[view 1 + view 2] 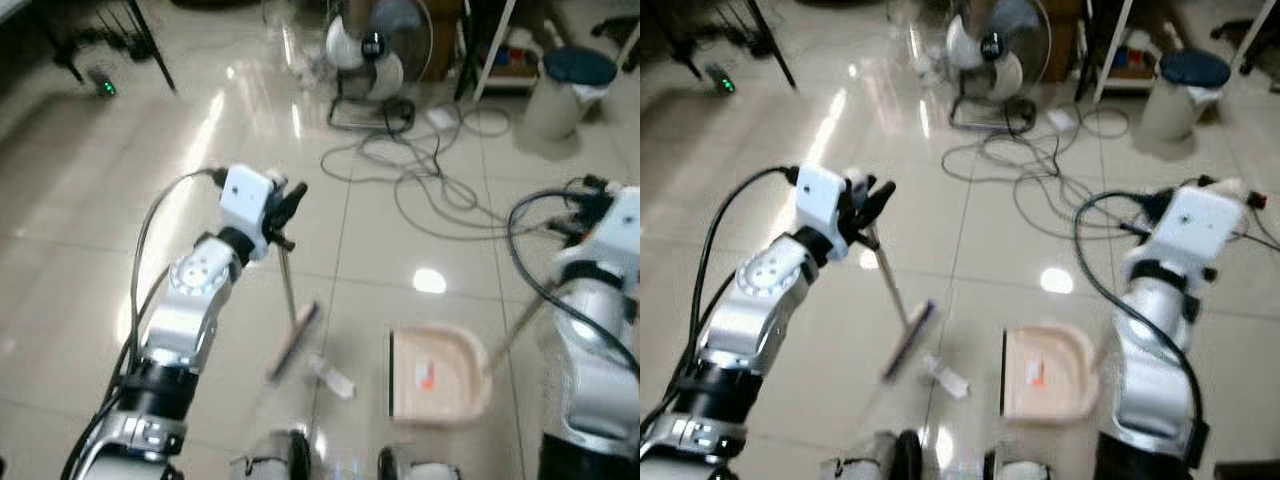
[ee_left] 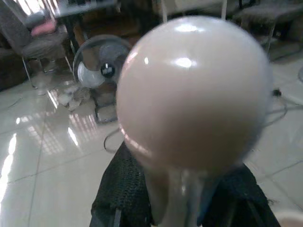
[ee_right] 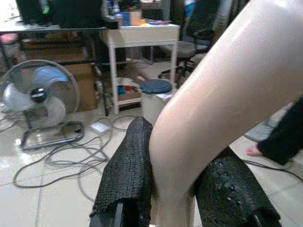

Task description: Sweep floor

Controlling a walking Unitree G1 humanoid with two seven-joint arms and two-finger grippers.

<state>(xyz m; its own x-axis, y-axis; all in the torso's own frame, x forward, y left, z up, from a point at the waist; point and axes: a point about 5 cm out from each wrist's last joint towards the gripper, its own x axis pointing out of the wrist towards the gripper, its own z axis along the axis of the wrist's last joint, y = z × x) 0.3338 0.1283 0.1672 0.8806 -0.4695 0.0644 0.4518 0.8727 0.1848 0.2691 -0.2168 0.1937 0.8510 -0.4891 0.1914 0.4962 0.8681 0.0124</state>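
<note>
We see the left gripper (image 1: pixel 290 205) clenched on the broom (image 1: pixel 293 340), whose brush head rests on the floor just left of the dustpan (image 1: pixel 440 378). A scrap of litter (image 1: pixel 332 378) lies between the two, so we judge the sweep must go rightward. The right gripper (image 3: pixel 180 189) clasps the dustpan's long handle.

One broom (image 1: pixel 292 338), its head on the floor (image 1: pixel 120 200) below the left gripper (image 1: pixel 290 205). One beige dustpan (image 1: pixel 436 375) below the right gripper (image 3: pixel 182 189), between the two. One small scrap of litter (image 1: pixel 332 378) lies between the broom head and the dustpan. Farther out from both grippers stand one floor fan (image 1: pixel 375 50), one lidded bin (image 1: pixel 566 92) and one white table (image 3: pixel 139 35). Loose cables (image 1: pixel 430 170) run past the fan; their number cannot be told.
</note>
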